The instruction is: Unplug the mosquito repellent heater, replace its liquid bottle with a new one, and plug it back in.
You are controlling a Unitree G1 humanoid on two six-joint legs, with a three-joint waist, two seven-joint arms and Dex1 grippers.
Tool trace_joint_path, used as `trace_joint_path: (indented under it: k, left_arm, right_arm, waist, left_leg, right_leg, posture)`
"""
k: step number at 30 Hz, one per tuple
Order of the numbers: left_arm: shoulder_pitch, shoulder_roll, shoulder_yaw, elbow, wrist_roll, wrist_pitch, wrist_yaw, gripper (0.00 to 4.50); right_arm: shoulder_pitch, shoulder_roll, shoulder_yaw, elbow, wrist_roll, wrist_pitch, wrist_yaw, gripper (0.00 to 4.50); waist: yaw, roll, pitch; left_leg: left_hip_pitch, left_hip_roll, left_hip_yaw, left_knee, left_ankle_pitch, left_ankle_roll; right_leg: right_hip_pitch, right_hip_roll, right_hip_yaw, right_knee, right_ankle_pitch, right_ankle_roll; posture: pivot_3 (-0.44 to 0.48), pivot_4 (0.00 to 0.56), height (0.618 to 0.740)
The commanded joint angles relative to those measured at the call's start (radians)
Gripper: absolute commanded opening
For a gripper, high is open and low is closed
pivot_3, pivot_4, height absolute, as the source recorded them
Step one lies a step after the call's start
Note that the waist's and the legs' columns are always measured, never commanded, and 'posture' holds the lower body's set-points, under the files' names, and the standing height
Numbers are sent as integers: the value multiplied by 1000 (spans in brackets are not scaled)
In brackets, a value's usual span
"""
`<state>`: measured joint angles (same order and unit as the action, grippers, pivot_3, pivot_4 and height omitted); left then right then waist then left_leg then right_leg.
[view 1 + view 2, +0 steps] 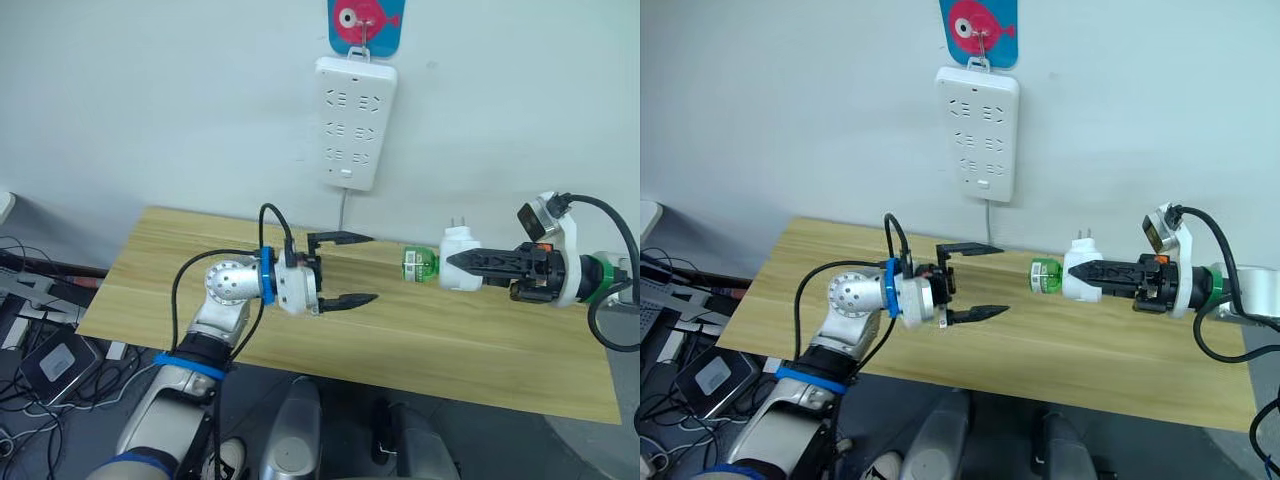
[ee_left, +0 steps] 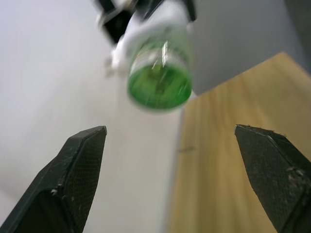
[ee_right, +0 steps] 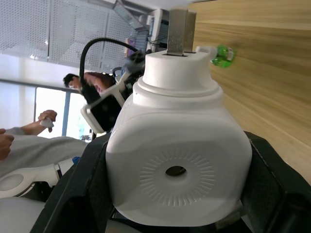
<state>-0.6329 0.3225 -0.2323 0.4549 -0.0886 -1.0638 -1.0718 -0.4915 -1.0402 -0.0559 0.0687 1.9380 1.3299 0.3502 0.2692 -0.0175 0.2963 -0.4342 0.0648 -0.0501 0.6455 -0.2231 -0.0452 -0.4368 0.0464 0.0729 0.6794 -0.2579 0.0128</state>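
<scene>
My right gripper (image 1: 452,262) is shut on the mosquito repellent heater (image 1: 461,249), a small white unit held above the table with its two prongs (image 3: 177,29) up. Its liquid bottle (image 1: 418,264), green and translucent, sticks out of the heater's left end toward my left gripper (image 1: 371,268). That gripper is open a short way to the left, its fingers (image 2: 73,179) spread wide, one higher than the other, and the bottle's round base (image 2: 160,82) faces it without touching. The new one (image 3: 221,53), green with a white cap, lies on the table behind the heater.
A long white power strip (image 1: 355,120) hangs on the wall from a blue and pink hook (image 1: 362,22), its cord running down behind the wooden table (image 1: 200,280). Cables and boxes (image 1: 60,360) lie on the floor at left. A person (image 3: 73,82) is in the right wrist view's background.
</scene>
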Motion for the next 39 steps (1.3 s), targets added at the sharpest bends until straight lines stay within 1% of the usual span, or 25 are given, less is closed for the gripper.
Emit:
trace_joint_path:
  k: [1, 4, 8, 13, 17, 18, 19, 20, 24, 25, 28, 30, 31, 32, 33, 34, 35, 37, 39]
  left_arm:
    - [-44, -27, 17, 78, 76, -176, 97, 4456]
    - [-105, -44, 24, 162, 159, -249, 177, 4456]
    - [-137, -44, 1, 210, 221, -302, 257, 4456]
    - [-149, -39, -19, 235, 273, -324, 335, 4456]
    - [-158, -26, -42, 237, 286, -343, 387, 4456]
    - [-161, -22, -50, 238, 291, -351, 396, 4077]
    - [-163, -18, -56, 239, 295, -356, 406, 3927]
    - [-164, -13, -65, 242, 296, -360, 414, 3650]
    - [-168, 6, -94, 242, 296, -373, 448, 2385]
    - [-169, 10, -102, 239, 295, -375, 455, 2231]
    - [-169, 22, -138, 227, 267, -368, 468, 2234]
    - [-161, 33, -198, 207, 176, -313, 442, 2234]
    - [-147, 43, -241, 173, 86, -246, 395, 2234]
    - [-120, 53, -280, 109, -40, -126, 310, 2234]
    - [-89, 60, -296, 28, -170, 33, 234, 2234]
    - [-60, 77, -300, -79, -313, 242, 168, 2234]
    - [-42, 89, -292, -156, -402, 388, 129, 2234]
    - [-18, 149, -269, -334, -627, 801, 115, 2234]
    - [-23, 227, -224, -456, -909, 1234, 120, 2234]
  right_arm:
    - [-24, 12, -16, -27, 34, 11, 3, 3035]
    - [-32, 25, -15, -33, 34, 19, 1, 3035]
    - [-30, 34, -14, -48, 34, 24, 4, 3035]
    - [-26, 45, -13, -62, 34, 18, 1, 3035]
    - [-20, 45, -11, -71, 34, 21, 3, 3035]
    - [-20, 45, -10, -72, 34, 21, 4, 3035]
    - [-19, 46, -10, -73, 34, 21, 5, 3035]
    - [-19, 46, -10, -74, 34, 20, 4, 3035]
    - [-14, 48, -11, -79, 34, 18, 5, 3035]
    - [-11, 48, -11, -82, 34, 17, 5, 3035]
    - [-7, 48, -11, -87, 34, 15, 4, 3035]
    - [-3, 46, -12, -91, 34, 14, 5, 3035]
    - [-2, 43, -12, -93, 34, 14, 6, 3035]
    - [0, 39, -13, -96, 34, 15, 6, 3035]
    - [3, 31, -13, -101, 34, 15, 7, 3035]
    - [9, 19, -16, -112, 34, 16, 6, 3035]
    - [13, 11, -17, -119, 34, 16, 6, 3035]
    - [20, -8, -24, -125, 34, 17, 15, 3035]
    - [28, -27, -28, -134, 34, 18, 24, 3035]
  waist:
    - [6, 0, 0]
    - [13, 0, 0]
    - [23, 0, 0]
    - [30, 0, 0]
    - [31, 0, 0]
    - [31, 0, 0]
    - [31, 0, 0]
    - [31, 0, 0]
    - [30, 0, 0]
    - [30, 0, 0]
    - [30, 0, 0]
    - [30, 0, 0]
    - [30, 0, 0]
    - [30, 0, 0]
    - [28, 0, 0]
    - [26, 0, 0]
    - [25, 0, 0]
    - [20, 0, 0]
    - [11, 0, 0]
  left_leg:
    - [0, 0, 0, 0, 0, 0]
    - [0, 0, -1, 0, 0, 0]
    - [0, 0, 0, 0, 0, 0]
    - [0, 0, -1, 0, 0, 0]
    - [0, 0, -1, 0, 0, 0]
    - [0, 0, -1, 0, 0, 0]
    - [0, 0, -1, 1, 0, 0]
    - [0, 0, -1, 1, 0, 0]
    - [0, 0, -1, 1, 0, 0]
    - [0, 0, -1, 1, 0, 0]
    - [0, 0, -1, 0, 0, 0]
    - [0, 0, -1, 1, 0, 0]
    - [1, 0, -1, 1, 0, 0]
    - [1, 0, -1, 1, 0, 0]
    - [1, 0, -1, 1, 0, 0]
    - [1, 0, -1, 1, 0, 0]
    - [1, 0, -1, 1, 0, 0]
    - [1, 0, -2, 1, 0, 0]
    - [1, 2, -5, 2, 0, 0]
  right_leg:
    - [0, 0, 0, 1, 0, 0]
    - [0, 0, -1, 1, 0, 0]
    - [0, 0, -1, 1, 1, 1]
    - [0, 0, -2, 1, 1, 1]
    - [0, 0, -1, 2, 2, 1]
    - [0, 0, -2, 2, 2, 1]
    - [0, 0, -2, 2, 2, 1]
    - [0, 0, -2, 2, 2, 1]
    - [0, 0, -2, 2, 2, 1]
    - [0, 0, -2, 2, 2, 1]
    - [0, 0, -2, 2, 2, 1]
    - [0, 0, -2, 2, 3, 0]
    - [1, 0, -2, 2, 3, 0]
    - [1, 0, -2, 2, 3, 0]
    - [1, 0, -2, 2, 3, 0]
    - [1, 0, -2, 2, 3, 0]
    - [1, 0, -2, 2, 3, 0]
    - [1, 0, -3, 3, 3, 0]
    - [1, 2, -4, 4, 3, 0]
  posture:
    - [319, 291, 740]
    - [317, 289, 740]
    - [313, 286, 740]
    - [308, 282, 740]
    - [307, 279, 740]
    - [309, 279, 740]
    - [309, 279, 740]
    - [309, 279, 740]
    - [310, 274, 740]
    - [311, 272, 740]
    - [310, 271, 740]
    - [312, 268, 740]
    - [312, 267, 740]
    - [314, 267, 740]
    - [313, 266, 740]
    - [312, 265, 740]
    - [312, 265, 740]
    - [313, 265, 740]
    - [318, 265, 740]
